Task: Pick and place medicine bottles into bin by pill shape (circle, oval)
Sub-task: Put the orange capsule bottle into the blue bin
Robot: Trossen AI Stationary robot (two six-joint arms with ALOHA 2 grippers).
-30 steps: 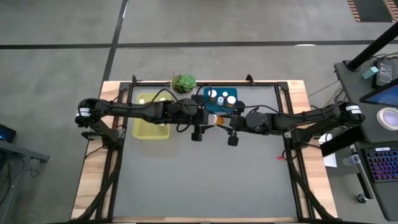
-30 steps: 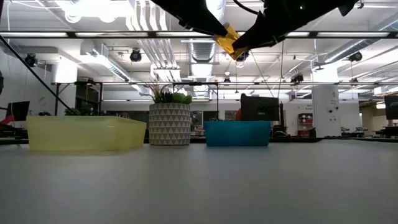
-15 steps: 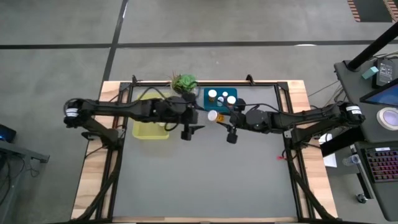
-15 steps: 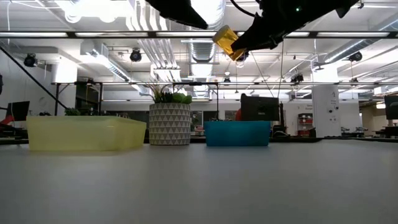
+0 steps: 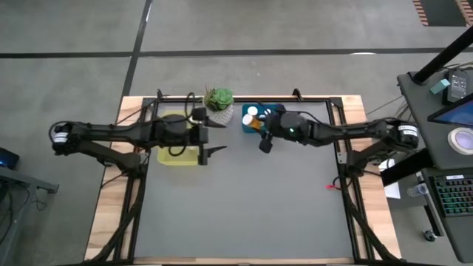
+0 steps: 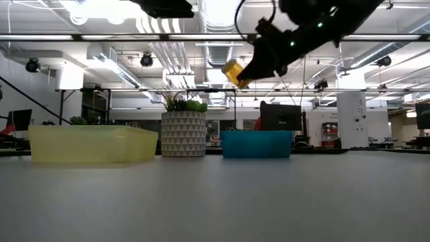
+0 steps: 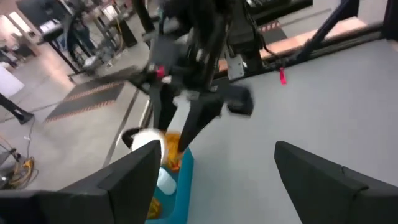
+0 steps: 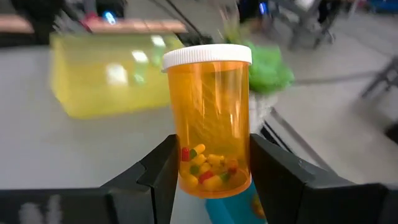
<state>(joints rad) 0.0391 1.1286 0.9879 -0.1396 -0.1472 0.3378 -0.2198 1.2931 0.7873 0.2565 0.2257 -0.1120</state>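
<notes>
The left gripper (image 5: 211, 138) has withdrawn over the yellow bin (image 5: 179, 142), fingers spread wide and empty. The right gripper (image 5: 258, 127), clamped on the amber bottle (image 8: 211, 118), has carried it to the teal bin (image 5: 246, 112) at 12 o'clock, so release looks close. The bottle is translucent plastic, cylindrical, white-capped, holding oval capsules.

Dark grey surface (image 5: 244, 207) framed in pale wood. Along the far edge, in a row: yellow bin (image 5: 179, 150) on the left, white-potted green plant (image 5: 219, 99) in the middle, teal bin (image 5: 247, 125) just right of it. Small red item (image 5: 332, 187) near the right edge.
</notes>
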